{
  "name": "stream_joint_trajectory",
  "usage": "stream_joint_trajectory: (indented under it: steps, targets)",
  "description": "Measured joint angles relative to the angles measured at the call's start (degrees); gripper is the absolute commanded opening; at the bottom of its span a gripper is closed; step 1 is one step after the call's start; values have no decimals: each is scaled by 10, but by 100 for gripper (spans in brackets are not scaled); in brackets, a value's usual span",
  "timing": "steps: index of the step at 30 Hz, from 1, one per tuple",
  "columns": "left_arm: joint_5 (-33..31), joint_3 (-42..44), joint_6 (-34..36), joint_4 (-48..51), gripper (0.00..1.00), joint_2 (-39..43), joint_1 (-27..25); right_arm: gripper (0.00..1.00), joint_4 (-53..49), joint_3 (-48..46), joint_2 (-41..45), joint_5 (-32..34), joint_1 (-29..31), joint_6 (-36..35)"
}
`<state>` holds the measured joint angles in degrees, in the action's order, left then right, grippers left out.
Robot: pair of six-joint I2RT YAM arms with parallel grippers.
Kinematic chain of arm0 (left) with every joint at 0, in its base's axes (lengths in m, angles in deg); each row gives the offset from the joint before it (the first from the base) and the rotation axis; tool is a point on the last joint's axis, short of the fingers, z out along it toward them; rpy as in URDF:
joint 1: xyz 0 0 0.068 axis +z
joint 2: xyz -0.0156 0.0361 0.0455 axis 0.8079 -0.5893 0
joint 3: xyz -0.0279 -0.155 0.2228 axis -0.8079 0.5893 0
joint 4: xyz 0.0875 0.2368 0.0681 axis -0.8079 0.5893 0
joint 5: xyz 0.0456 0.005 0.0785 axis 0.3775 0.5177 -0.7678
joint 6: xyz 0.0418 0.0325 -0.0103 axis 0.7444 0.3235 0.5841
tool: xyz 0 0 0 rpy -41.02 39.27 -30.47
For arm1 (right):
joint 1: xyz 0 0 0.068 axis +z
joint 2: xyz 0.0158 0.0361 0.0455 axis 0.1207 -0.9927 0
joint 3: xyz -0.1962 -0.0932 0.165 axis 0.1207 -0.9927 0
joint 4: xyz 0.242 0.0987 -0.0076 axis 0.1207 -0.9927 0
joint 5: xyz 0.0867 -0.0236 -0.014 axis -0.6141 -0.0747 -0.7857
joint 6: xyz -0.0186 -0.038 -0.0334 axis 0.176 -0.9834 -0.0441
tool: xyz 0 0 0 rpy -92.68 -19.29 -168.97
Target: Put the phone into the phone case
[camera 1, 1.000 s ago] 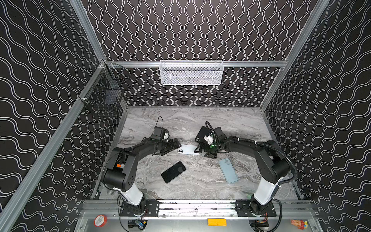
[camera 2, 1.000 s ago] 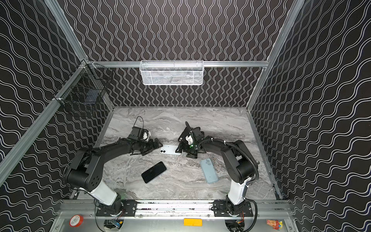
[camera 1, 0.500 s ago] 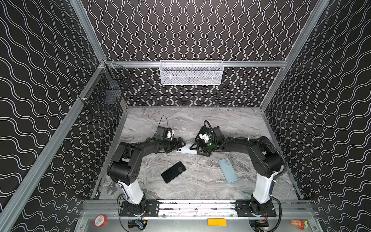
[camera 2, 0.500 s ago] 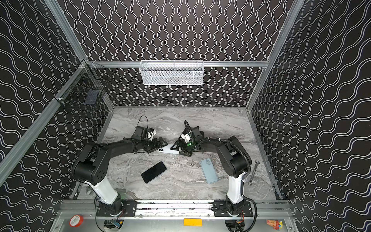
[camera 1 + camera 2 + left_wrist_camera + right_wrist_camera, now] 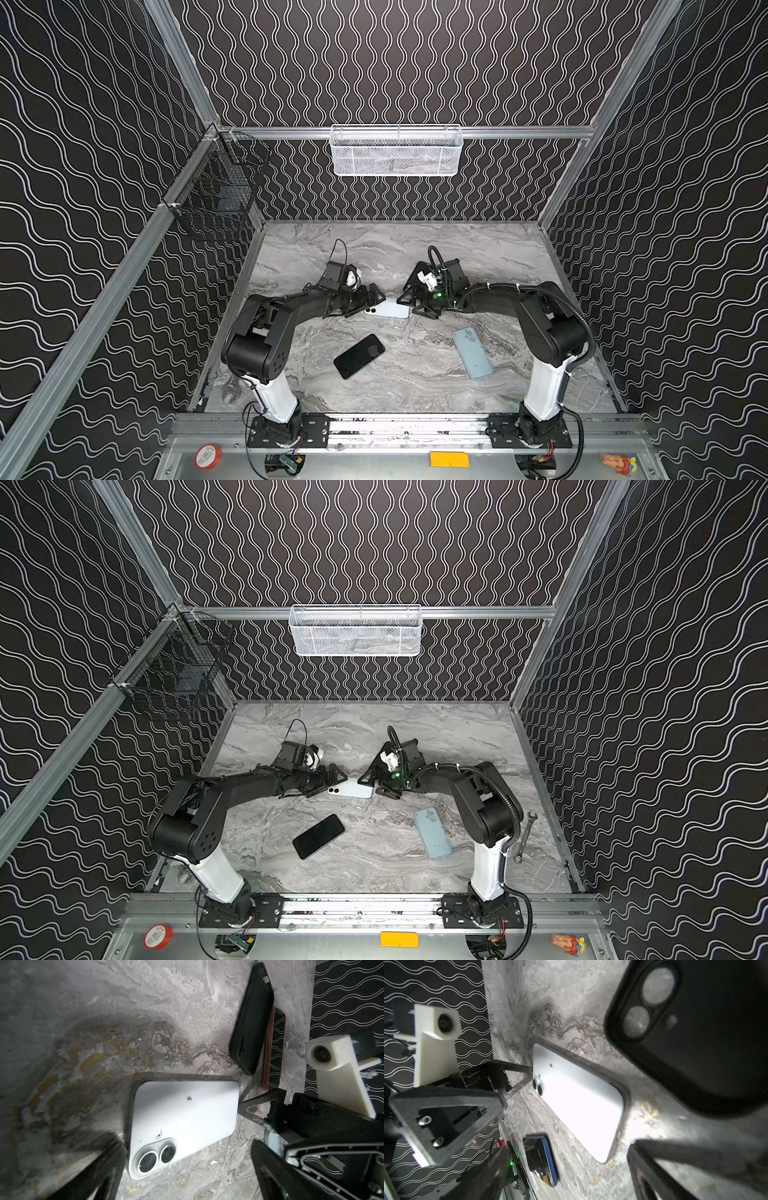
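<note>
A white phone (image 5: 390, 309) (image 5: 353, 789) lies face down mid-table, its twin lenses (image 5: 158, 1157) at its left end. My left gripper (image 5: 372, 300) (image 5: 187, 1180) is open at that lens end. My right gripper (image 5: 405, 305) (image 5: 571, 1178) is open at the other end, and one fingertip (image 5: 247, 1105) touches the phone's short edge. A light blue phone case (image 5: 473, 355) (image 5: 433, 835) lies front right, apart from both grippers. A black phone case (image 5: 252, 1020) (image 5: 695, 1043) lies just behind the right gripper. The right wrist partly hides it in both top views.
A black-screened, blue-edged phone (image 5: 359, 356) (image 5: 542, 1159) lies in front of the white one. A thin brown-edged slab (image 5: 274, 1049) lies beside the black case. A wrench (image 5: 523, 837) is by the right wall. A white basket (image 5: 395, 151) and a black basket (image 5: 216, 199) hang on the rails.
Both grippers have closed in on the white phone's two ends, narrowing the gap between them. The phone stays flat on the table, and the other phone and blue case have not moved.
</note>
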<state>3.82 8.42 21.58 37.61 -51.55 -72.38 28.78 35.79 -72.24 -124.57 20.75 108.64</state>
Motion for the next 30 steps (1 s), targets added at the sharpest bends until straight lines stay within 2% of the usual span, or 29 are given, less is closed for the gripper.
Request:
stream_joint_trajectory:
  steps: [7,17,30]
  targets:
    - [-9,-1,0,-22,98,-8,0,91,54,-2,-21,-27,-1,7]
    - [-43,34,-16,-79,98,7,-18,89,102,-15,-15,-36,-2,65]
    - [-46,65,-54,-63,98,48,-20,84,172,-58,48,-64,7,94]
